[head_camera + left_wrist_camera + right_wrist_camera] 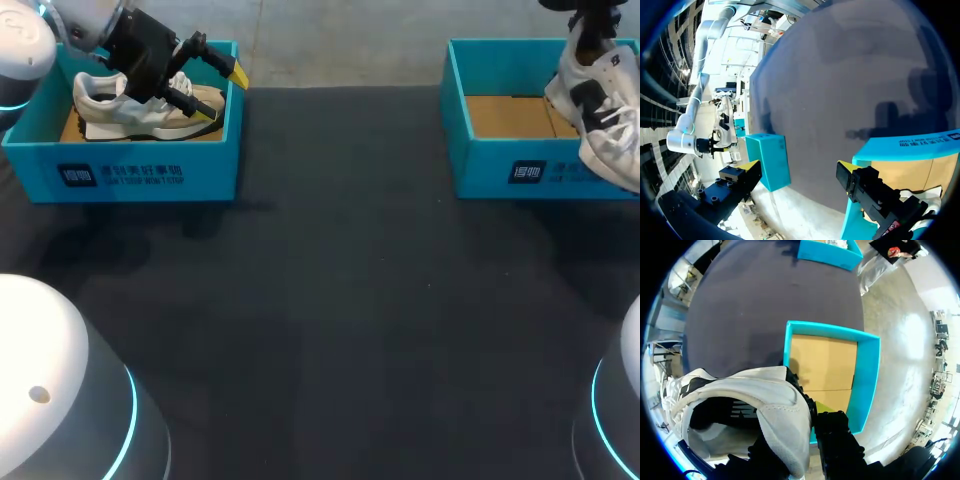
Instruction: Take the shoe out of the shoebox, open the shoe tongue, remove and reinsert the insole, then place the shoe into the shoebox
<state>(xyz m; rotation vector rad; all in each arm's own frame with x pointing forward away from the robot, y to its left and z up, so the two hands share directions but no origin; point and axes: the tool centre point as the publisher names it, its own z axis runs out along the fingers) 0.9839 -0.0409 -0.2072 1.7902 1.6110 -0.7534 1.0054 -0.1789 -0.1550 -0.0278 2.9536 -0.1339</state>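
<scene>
The right tool (809, 410) pinches the white cloth shoe (600, 110) above the blue cardboard shoebox (500, 165), likely to lift it clear. The left tool (222, 95) is spread.

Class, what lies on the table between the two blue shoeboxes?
Nothing: in the head view only bare dark table separates the left shoebox and the right shoebox.

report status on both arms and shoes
Left gripper open, above cream shoe in left shoebox. Right gripper shut on white shoe, held above right shoebox.
</scene>
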